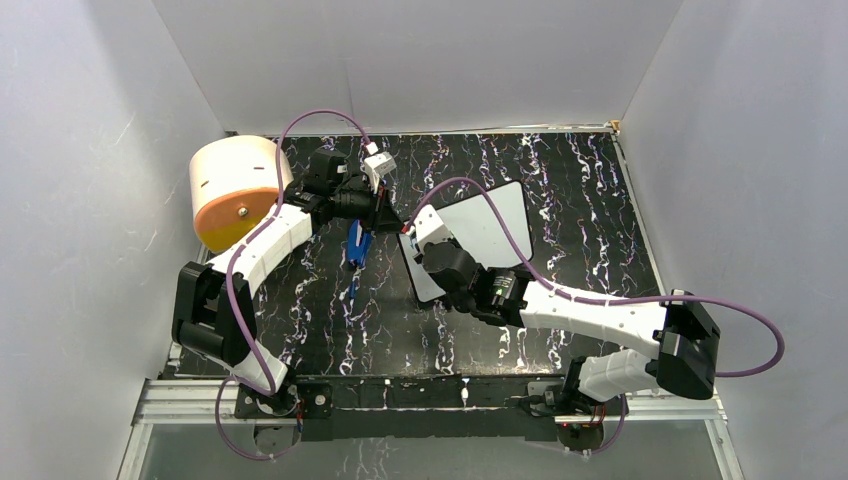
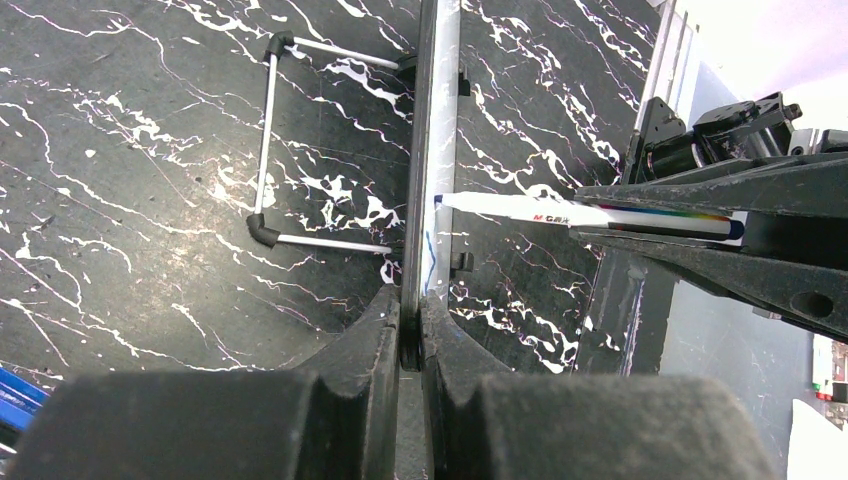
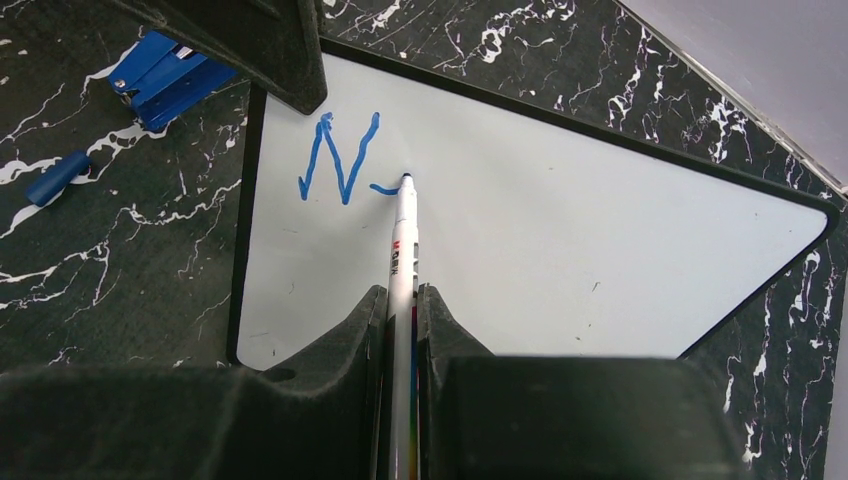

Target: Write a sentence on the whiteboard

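The whiteboard stands tilted on the dark marble table, in the top view at mid-table. My left gripper is shut on the board's edge, which shows edge-on in the left wrist view. My right gripper is shut on a white marker. The marker's blue tip touches the board. The sentence is a blue "N" plus a short stroke beside it near the board's top left. From the left wrist the marker reaches the board from the right.
A blue clip-like object and a small blue cap lie on the table left of the board. A cream and orange cylinder lies at the far left. A wire stand sticks out behind the board. Grey walls enclose the table.
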### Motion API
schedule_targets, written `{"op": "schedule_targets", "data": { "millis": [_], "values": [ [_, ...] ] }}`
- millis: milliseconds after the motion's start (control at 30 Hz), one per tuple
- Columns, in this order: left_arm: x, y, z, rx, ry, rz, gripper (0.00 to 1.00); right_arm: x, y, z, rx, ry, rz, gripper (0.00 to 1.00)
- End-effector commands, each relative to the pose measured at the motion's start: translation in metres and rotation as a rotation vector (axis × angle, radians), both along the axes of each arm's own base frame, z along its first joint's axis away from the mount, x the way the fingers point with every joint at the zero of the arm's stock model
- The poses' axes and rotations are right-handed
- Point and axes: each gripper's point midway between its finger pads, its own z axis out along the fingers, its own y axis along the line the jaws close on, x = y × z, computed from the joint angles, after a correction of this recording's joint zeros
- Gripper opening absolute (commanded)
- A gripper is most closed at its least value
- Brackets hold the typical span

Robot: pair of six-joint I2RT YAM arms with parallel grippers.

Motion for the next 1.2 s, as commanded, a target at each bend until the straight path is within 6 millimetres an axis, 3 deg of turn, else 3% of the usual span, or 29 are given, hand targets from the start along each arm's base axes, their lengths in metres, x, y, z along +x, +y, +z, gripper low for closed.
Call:
{"op": "schedule_targets", "data": {
  "millis": [0,467,1167],
  "values": [
    [-0.007,0.001,0.002,0.004,-0.024,-0.023,0.00,0.007,0.014,0.026,0.096,-0.034,0.015,0.00],
    [-0.007,0.001,0.002,0.004,-0.023,-0.023,0.00,0.000,0.016,0.013,0.051,0.018,0.054,0.00],
    [-0.007,0.001,0.001,0.005,-0.022,-0.024,0.00,-0.006,0.001,-0.005,-0.021,0.069,0.030,0.00]
  ]
}}
